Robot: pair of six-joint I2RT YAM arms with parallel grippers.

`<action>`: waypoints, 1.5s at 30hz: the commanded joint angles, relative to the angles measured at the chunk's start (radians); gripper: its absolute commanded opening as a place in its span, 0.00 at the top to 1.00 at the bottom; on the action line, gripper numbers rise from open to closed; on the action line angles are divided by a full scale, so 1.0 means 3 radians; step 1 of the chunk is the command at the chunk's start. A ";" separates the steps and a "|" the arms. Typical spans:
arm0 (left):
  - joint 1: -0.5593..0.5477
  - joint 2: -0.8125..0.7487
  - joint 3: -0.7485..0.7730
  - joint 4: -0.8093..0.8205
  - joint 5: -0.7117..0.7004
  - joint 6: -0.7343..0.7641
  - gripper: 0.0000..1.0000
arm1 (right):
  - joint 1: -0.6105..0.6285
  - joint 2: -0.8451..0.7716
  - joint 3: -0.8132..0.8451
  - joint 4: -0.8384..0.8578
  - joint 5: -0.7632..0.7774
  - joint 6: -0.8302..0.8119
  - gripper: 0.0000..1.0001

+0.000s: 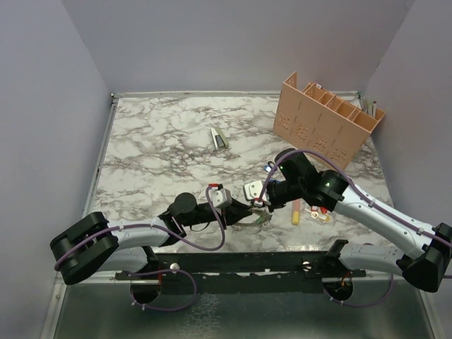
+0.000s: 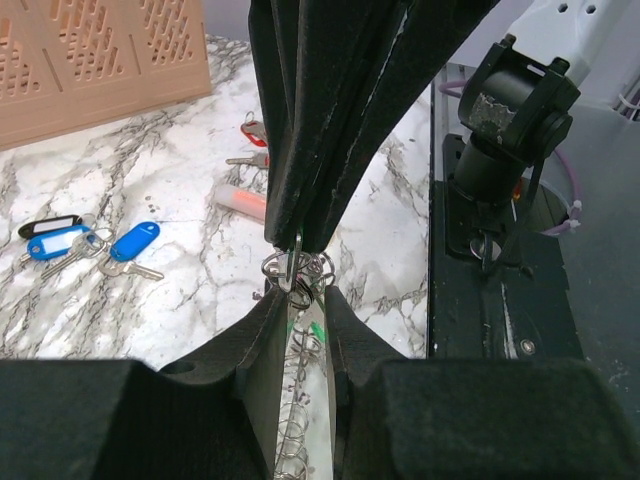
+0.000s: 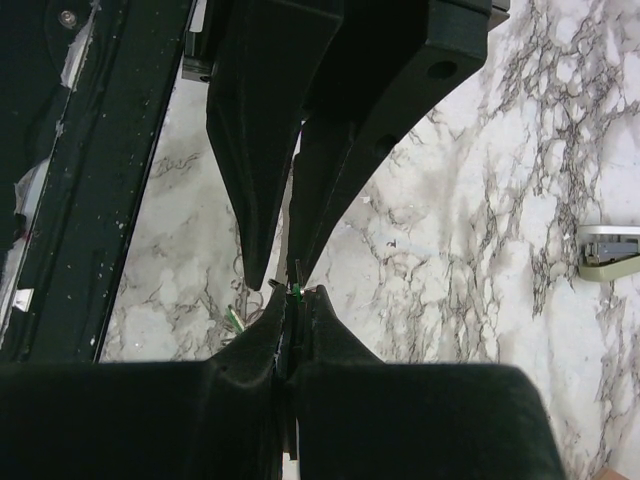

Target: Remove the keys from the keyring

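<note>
Keyring stands edge-on, between the left gripper's part-open jaws. Head-on opposite, the right gripper is clamped tight, apparently on a thin metal loop.

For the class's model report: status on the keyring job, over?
Left gripper part open around keyring, edge-on. Right gripper shut on small split ring at its top. Blue-tagged keys lie loose on table; nothing in the way.

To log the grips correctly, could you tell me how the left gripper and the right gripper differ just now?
The left gripper is around the coiled keyring, its jaws slightly apart. The right gripper is pressed fully shut, pinching only a thin metal loop. Both meet tip to tip over the marble table.
</note>
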 commanded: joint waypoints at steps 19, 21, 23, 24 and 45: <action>-0.0013 0.0129 0.0106 0.0061 -0.0164 -0.0157 0.78 | 0.0103 0.0120 0.0017 0.0313 -0.0015 0.0257 0.99; -0.0013 0.0126 0.0102 0.0058 -0.0169 -0.0150 0.83 | 0.0106 0.0112 0.0005 0.0319 0.0022 0.0264 0.99; -0.0012 0.0119 0.0097 0.0054 -0.0162 -0.0126 0.92 | 0.0106 0.0081 -0.0021 0.0332 0.0103 0.0263 0.99; -0.0012 0.0105 0.0089 0.0055 -0.0164 -0.0111 0.94 | 0.0106 0.0061 -0.0037 0.0335 0.0145 0.0264 0.99; -0.0011 -0.0149 -0.0011 -0.0055 -0.0151 0.0107 1.00 | 0.0103 -0.0382 -0.0421 0.0400 0.0846 0.0347 0.99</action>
